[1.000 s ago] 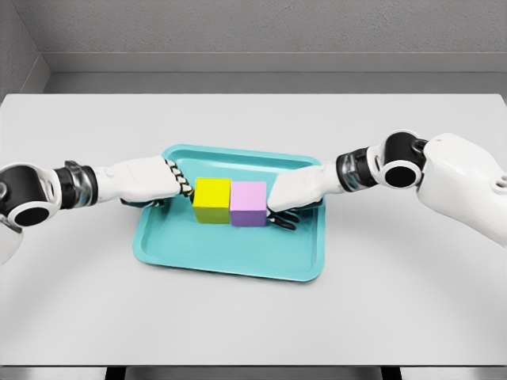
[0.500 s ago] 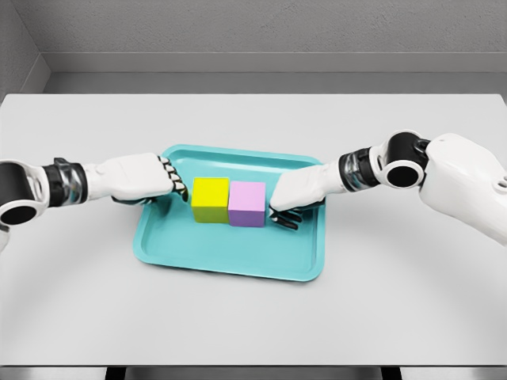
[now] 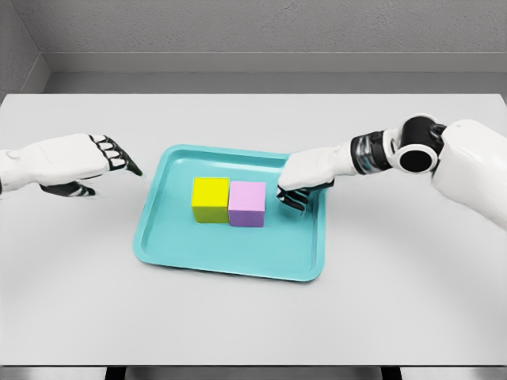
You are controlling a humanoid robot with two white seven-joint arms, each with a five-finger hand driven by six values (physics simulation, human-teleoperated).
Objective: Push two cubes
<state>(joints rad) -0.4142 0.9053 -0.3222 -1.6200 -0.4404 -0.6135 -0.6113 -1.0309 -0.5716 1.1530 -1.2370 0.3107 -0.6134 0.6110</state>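
A yellow cube and a pink cube sit side by side, touching, in the middle of a teal tray. My left hand hovers left of the tray, well away from the yellow cube, fingers extended and holding nothing. My right hand is over the tray's right part, a short gap from the pink cube, its fingers curled downward and empty.
The tray lies on a wide white table. A grey wall runs behind the table's far edge.
My left hand has drawn back to the left, off the tray and away from the yellow cube. My right hand has lifted and pulled slightly away from the pink cube. The cubes stay together.
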